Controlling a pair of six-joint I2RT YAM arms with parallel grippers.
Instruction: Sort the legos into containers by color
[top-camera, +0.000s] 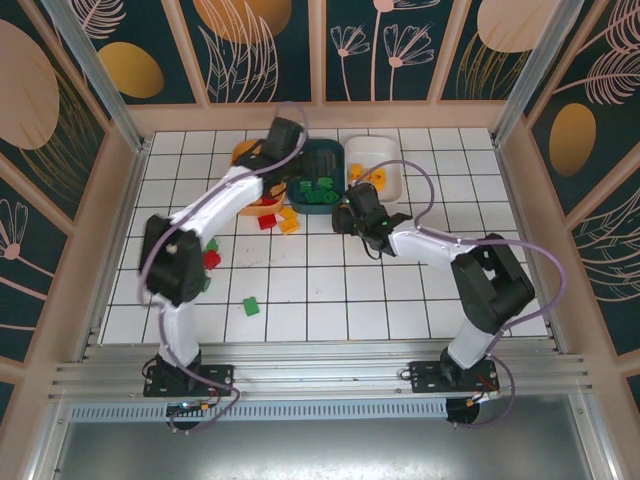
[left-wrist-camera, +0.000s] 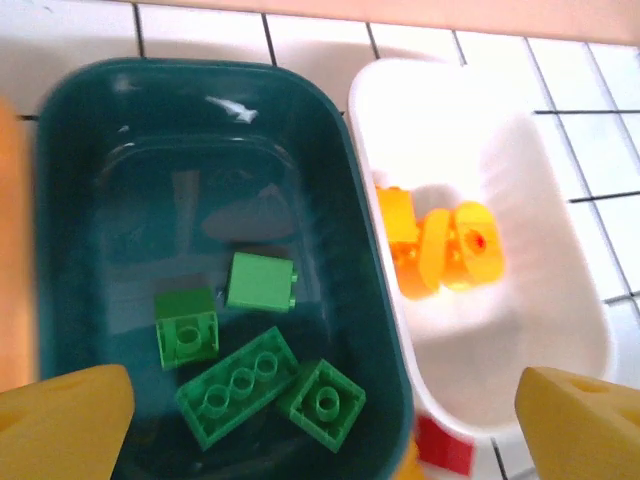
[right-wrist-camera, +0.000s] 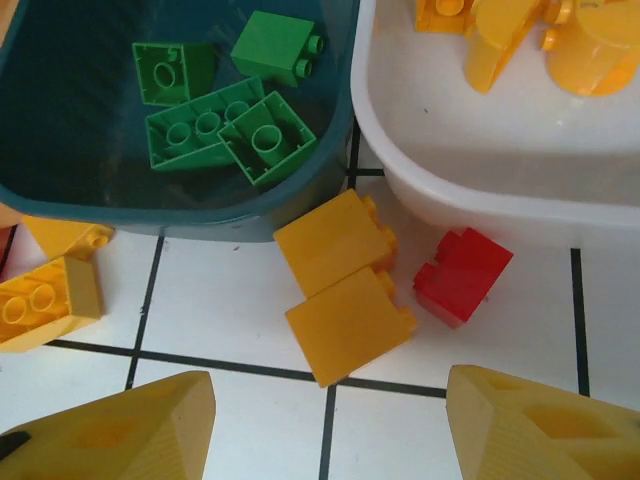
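My left gripper (left-wrist-camera: 325, 435) hangs open above the dark teal tray (left-wrist-camera: 150, 190), with nothing between its yellow fingers (left-wrist-camera: 62, 420). Several green legos (left-wrist-camera: 240, 385) lie in that tray. The white tray (left-wrist-camera: 460, 130) beside it holds orange legos (left-wrist-camera: 440, 245). My right gripper (right-wrist-camera: 330, 430) is open and low over the floor tiles, just short of two yellow-orange bricks (right-wrist-camera: 345, 285) lying side by side. A red brick (right-wrist-camera: 462, 275) rests against the white tray (right-wrist-camera: 480, 150). In the top view the orange tray (top-camera: 246, 152) is partly hidden under my left arm.
More yellow bricks (right-wrist-camera: 48, 300) lie left of my right gripper, below the teal tray (right-wrist-camera: 60, 110). Loose on the tiles are a red brick (top-camera: 211, 260), a green brick (top-camera: 251, 306) and another red one (top-camera: 267, 222). Wooden walls enclose the floor.
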